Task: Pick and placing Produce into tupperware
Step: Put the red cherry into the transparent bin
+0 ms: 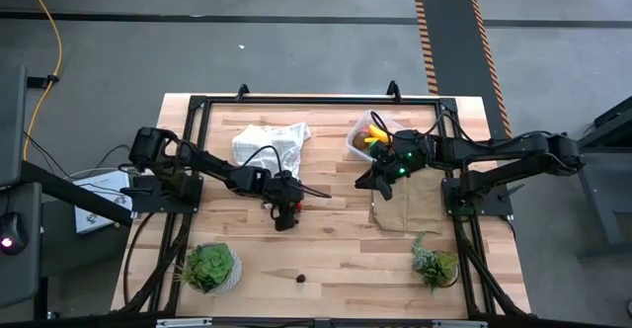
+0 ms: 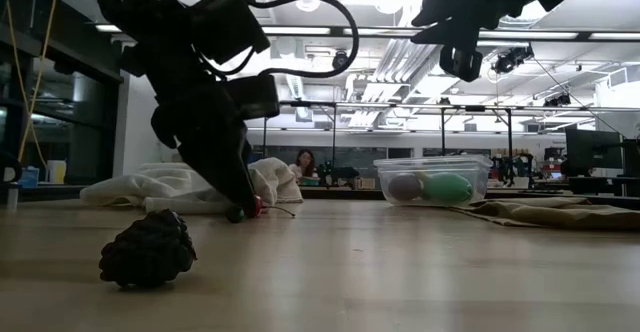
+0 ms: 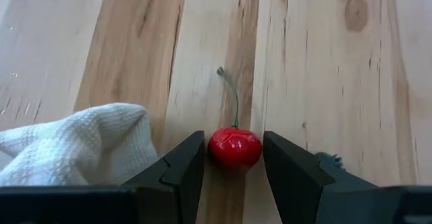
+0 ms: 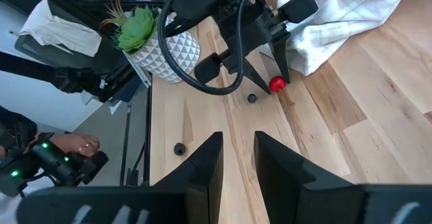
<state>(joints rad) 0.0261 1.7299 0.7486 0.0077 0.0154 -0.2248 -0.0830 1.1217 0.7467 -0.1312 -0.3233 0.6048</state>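
Observation:
A red cherry (image 3: pixel 234 148) with a thin stem lies on the wooden table between the fingers of my left gripper (image 3: pixel 233 136), which reaches down beside the white cloth (image 1: pixel 272 142). The clear tupperware (image 2: pixel 432 162) stands at the far right and holds a yellow banana (image 1: pixel 375 133) and a green oval (image 2: pixel 447 187). My right gripper (image 4: pixel 238 150) hangs open and empty above the table, near the tupperware. One small dark berry (image 4: pixel 252 98) rests on the table by the cherry, and another (image 1: pixel 301 278) lies near the front edge. My left gripper straddles the cherry's round body (image 3: pixel 214 150) with its two fingers, one on each side. The fingers slant down from the table's left side. The cherry sits on the table top, and its stem (image 3: pixel 231 92) lies on the wood, pointing away from the gripper.
A flat brown cloth (image 1: pixel 405 209) lies under my right gripper. Two potted plants (image 1: pixel 209 267) (image 1: pixel 434 264) stand near the front corners. A corner of the white cloth (image 3: pixel 74 143) lies beside the left finger. A dark frame (image 1: pixel 296 99) rims the table.

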